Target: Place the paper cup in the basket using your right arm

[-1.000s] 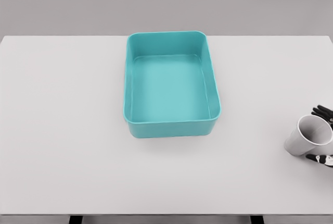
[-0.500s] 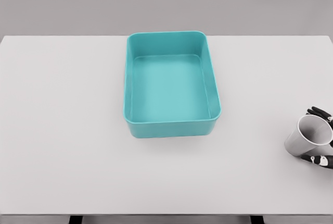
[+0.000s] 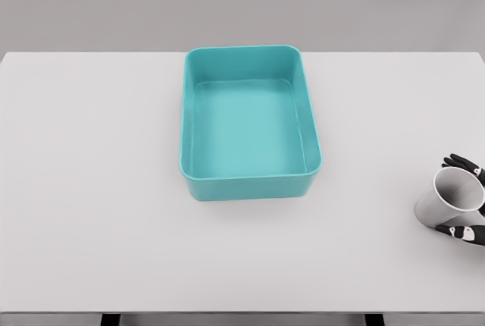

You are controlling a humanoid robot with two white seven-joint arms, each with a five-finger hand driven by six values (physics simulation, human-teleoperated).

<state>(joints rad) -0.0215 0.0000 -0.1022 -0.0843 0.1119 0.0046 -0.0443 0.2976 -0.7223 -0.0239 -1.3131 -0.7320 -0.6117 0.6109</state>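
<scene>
the cup [image 3: 449,199] stood upright at the far right edge of the desk [image 3: 91,189], its open mouth turned up, its base down on the desk. its long axis stood roughly vertical, up from the desk. the right hand [image 3: 464,199] was right at the cup, with dark fingers [image 3: 461,162] showing above the rim and another dark fingertip below it, so the digits bracketed the mouth end from both sides and looked curled about it; whether they truly pressed the wall could not be told. the basket sat well apart to the left and a little farther back, empty and upright, so the coming move would seem to call for a lift and a carry leftward. most of the right hand, and all of its arm, was cut off by the frame edge. the left hand was nowhere in view.
</scene>
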